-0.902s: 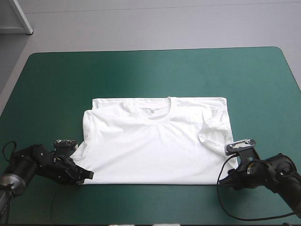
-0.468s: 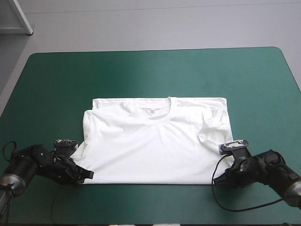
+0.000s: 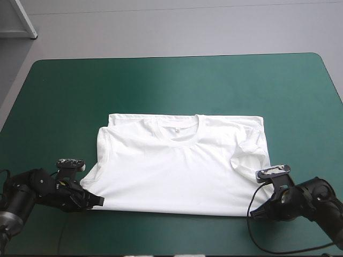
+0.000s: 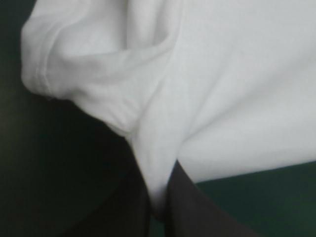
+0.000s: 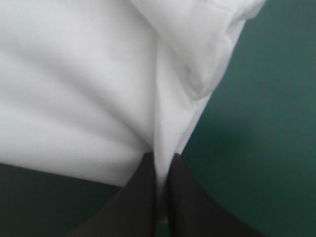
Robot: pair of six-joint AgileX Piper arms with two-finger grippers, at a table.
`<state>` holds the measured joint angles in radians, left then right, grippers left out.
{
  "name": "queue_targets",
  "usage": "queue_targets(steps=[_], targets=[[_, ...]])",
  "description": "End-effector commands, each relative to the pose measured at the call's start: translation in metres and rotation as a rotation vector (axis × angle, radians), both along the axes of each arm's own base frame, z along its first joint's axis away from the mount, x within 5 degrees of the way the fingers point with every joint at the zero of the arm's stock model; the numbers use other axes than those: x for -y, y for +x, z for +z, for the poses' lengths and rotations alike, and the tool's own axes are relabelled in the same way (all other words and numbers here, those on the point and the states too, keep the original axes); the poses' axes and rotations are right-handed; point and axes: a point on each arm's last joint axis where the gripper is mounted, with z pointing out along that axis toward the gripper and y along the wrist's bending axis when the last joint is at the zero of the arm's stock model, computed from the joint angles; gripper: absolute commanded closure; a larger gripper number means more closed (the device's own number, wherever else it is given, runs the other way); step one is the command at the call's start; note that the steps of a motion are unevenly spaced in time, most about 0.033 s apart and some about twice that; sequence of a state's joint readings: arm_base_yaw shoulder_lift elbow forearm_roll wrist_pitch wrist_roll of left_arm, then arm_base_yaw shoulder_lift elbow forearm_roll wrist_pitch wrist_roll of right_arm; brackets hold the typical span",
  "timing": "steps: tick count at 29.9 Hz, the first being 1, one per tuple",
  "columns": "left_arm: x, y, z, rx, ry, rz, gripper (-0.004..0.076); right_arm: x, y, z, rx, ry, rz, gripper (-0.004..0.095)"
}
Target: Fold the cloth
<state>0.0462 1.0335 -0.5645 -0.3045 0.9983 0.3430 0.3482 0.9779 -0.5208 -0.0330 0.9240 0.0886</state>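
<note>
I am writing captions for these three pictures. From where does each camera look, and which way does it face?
High view: above and behind the robot, looking forward and down at the table and the spread T-shirt; both arms show, left gripper and right gripper at its near corners.
Left wrist view: above the left wrist, looking along its jaws, shut on a T-shirt corner.
Right wrist view: above the right wrist, likewise, jaws shut on the other near corner.
Shared: every view shows T-shirt and table.

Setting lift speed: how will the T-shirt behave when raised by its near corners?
Probably floppy: the T-shirt puckers into folds where the left hand pinches it. Likely light: the thin sheet fits in the all but shut right hand. Its middle would probably sag.
</note>
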Motion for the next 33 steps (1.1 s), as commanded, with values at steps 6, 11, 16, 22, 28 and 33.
queue_targets(steps=[6, 11, 16, 22, 28, 33], targets=[[-0.004, -0.018, 0.045, 0.065, 0.055, -0.004, 0.0705, 0.014, -0.027, 0.050, 0.127, 0.014, -0.017, 0.0921], [-0.003, -0.012, 0.078, 0.164, 0.051, -0.006, 0.0705, 0.012, -0.024, 0.070, 0.200, 0.037, -0.007, 0.0921], [-0.004, 0.006, 0.107, 0.263, 0.052, 0.001, 0.0705, 0.009, -0.010, 0.093, 0.314, 0.055, -0.002, 0.0921], [-0.005, 0.046, 0.112, 0.223, 0.049, -0.008, 0.0705, -0.002, 0.025, 0.107, 0.366, 0.032, 0.027, 0.0921], [-0.002, 0.096, 0.101, 0.217, -0.014, -0.016, 0.0705, -0.016, 0.073, 0.105, 0.373, -0.020, 0.063, 0.0921], [0.008, 0.136, 0.093, 0.271, -0.045, -0.026, 0.0705, -0.027, 0.114, 0.101, 0.378, -0.071, 0.085, 0.0921]])
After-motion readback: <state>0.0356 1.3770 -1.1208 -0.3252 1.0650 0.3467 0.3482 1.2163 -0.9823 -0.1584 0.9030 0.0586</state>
